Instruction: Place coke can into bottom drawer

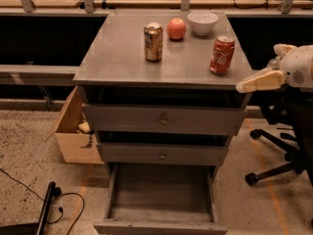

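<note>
**Inspector:** Position of the coke can [222,55]?

**Assistant:** Upright on the cabinet top [117,58], near the right front corner. A gold can [153,42] stands well to its left. An apple [176,29] and a white bowl [202,22] sit behind, toward the rear edge.

**Inspector:** Bottom drawer [161,192]?

**Assistant:** Pulled fully out below the two knobbed drawers, with its grey floor bare.

**Inspector:** Gripper [261,67]?

**Assistant:** At the right edge of the view, beside the cabinet's right front corner, a little higher than the top. It is near the coke can but not touching it. Its cream fingers [259,81] stand apart, one long one reaching toward the cabinet and the other showing above it. Nothing is held between them.

**Inspector:** Surroundings?

**Assistant:** There is a cardboard box [73,131] on the floor to the left and an office chair [279,151] to the right.
</note>
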You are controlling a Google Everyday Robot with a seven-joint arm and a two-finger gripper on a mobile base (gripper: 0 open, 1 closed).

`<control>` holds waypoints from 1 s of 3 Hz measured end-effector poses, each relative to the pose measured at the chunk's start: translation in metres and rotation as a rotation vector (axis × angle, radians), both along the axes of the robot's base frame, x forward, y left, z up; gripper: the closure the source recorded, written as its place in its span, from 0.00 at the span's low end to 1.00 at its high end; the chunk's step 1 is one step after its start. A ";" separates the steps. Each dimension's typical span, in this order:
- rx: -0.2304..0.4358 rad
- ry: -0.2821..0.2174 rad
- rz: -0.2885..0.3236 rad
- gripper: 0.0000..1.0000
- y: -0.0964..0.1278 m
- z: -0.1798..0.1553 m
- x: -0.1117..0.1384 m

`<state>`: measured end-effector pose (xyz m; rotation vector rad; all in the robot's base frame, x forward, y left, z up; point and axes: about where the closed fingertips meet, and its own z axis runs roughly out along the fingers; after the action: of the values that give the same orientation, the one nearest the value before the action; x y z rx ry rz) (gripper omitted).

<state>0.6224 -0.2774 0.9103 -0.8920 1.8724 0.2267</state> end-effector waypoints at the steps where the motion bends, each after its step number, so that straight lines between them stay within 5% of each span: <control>1: 0.005 -0.012 -0.016 0.00 -0.001 0.003 0.004; 2: 0.030 -0.013 -0.041 0.00 0.008 -0.004 0.013; 3: 0.115 -0.045 -0.156 0.00 0.008 -0.008 0.053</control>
<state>0.6754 -0.2696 0.9024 -0.6647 1.8574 0.2138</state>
